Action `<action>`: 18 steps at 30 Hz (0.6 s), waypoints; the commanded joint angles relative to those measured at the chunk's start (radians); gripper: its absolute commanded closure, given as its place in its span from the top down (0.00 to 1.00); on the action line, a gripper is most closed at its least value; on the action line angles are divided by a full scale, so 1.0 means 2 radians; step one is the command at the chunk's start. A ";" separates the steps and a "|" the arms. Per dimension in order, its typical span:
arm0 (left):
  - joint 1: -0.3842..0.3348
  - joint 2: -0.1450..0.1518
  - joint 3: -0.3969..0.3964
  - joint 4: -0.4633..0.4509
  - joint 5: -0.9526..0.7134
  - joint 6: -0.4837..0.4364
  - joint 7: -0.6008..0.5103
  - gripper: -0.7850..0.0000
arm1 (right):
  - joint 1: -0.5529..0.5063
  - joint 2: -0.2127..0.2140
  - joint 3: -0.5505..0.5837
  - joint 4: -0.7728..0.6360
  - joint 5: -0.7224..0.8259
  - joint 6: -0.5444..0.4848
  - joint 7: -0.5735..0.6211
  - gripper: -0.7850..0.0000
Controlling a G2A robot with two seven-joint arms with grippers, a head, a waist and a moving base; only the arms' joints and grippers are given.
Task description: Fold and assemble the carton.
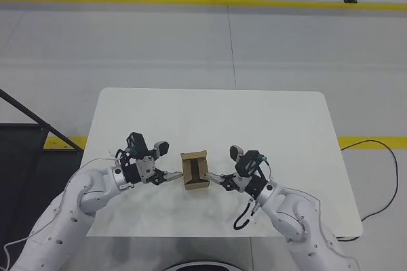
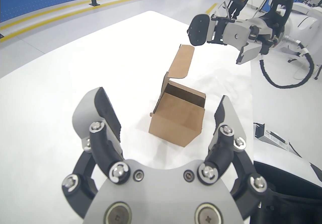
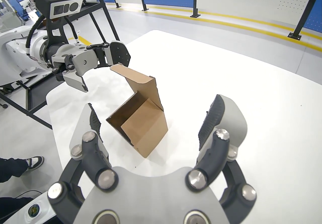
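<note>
The left tool [image 1: 167, 162] is hanging just to the left of the carton [image 1: 195, 171], its fingers spread wide and released, gripping nothing; its lower fingertip is sitting just beside the carton's left wall and appearing to stay clear of it.

The carton is standing on the white surface [image 1: 278, 115] between the two tools. Its body is already looking squared up into a box, so the erecting step is seeming done. The top is gaping open, with the lid flap [image 2: 181, 61] sticking upward from the far wall and its tuck end bending forward. Both small side flaps are already folded inward over the opening.

What is remaining, as I am judging it, is bringing the lid down and tucking its end into the body.

The right tool [image 1: 226, 166] is hovering just to the right of the carton, likewise wide open and empty, with its fingers flanking the carton's right side without touching it
</note>
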 commanded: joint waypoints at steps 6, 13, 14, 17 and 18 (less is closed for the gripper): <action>0.005 -0.001 0.002 -0.011 0.011 0.017 -0.008 1.00 | -0.003 0.001 -0.003 -0.009 -0.018 0.009 0.007 1.00; 0.025 0.000 -0.008 -0.040 0.061 0.077 -0.027 1.00 | 0.007 -0.001 -0.026 -0.031 -0.087 0.085 0.115 1.00; 0.028 0.001 -0.010 -0.042 0.068 0.085 -0.036 1.00 | 0.012 -0.003 -0.032 -0.032 -0.101 0.104 0.134 1.00; 0.031 0.000 -0.010 -0.048 0.079 0.102 -0.047 1.00 | 0.022 -0.006 -0.045 -0.028 -0.097 0.118 0.151 1.00; 0.031 0.000 -0.009 -0.049 0.081 0.107 -0.048 1.00 | 0.026 -0.007 -0.047 -0.025 -0.095 0.120 0.153 1.00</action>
